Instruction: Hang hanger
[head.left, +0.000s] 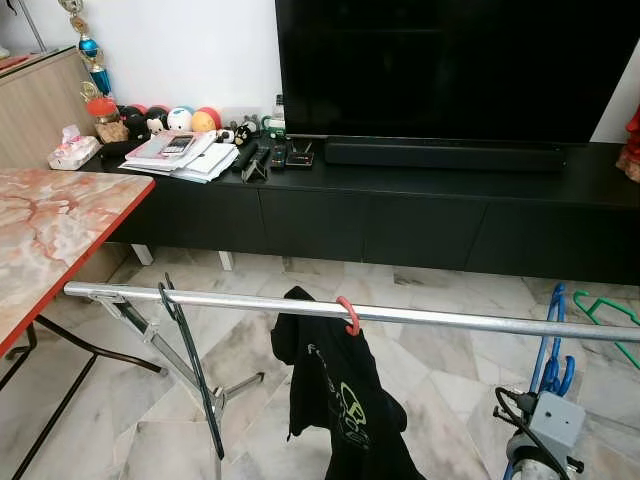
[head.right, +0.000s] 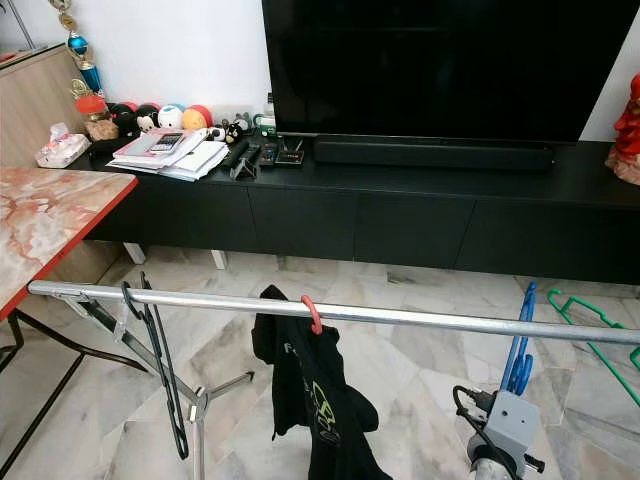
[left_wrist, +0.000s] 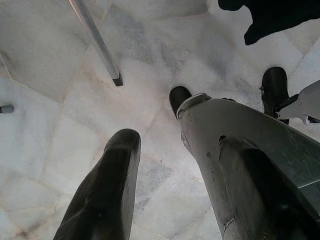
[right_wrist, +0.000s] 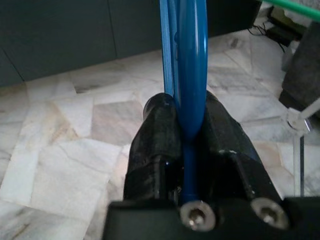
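Since the right end effector (right_wrist: 186, 125) is clamped tight on the blue plastic hanger (head.left: 553, 340), lift its hook over the silver metal rail (head.left: 450, 321), keeping it level; left end effector (left_wrist: 150, 165) hangs open, empty.

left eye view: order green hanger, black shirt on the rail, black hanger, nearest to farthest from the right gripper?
The right gripper is shut on the blue hanger, at the rail's right end.
1. Green hanger: on the rail, just right of the blue one.
2. Black shirt: mid-rail, on a red hook.
3. Black hanger: far left end of the rail.
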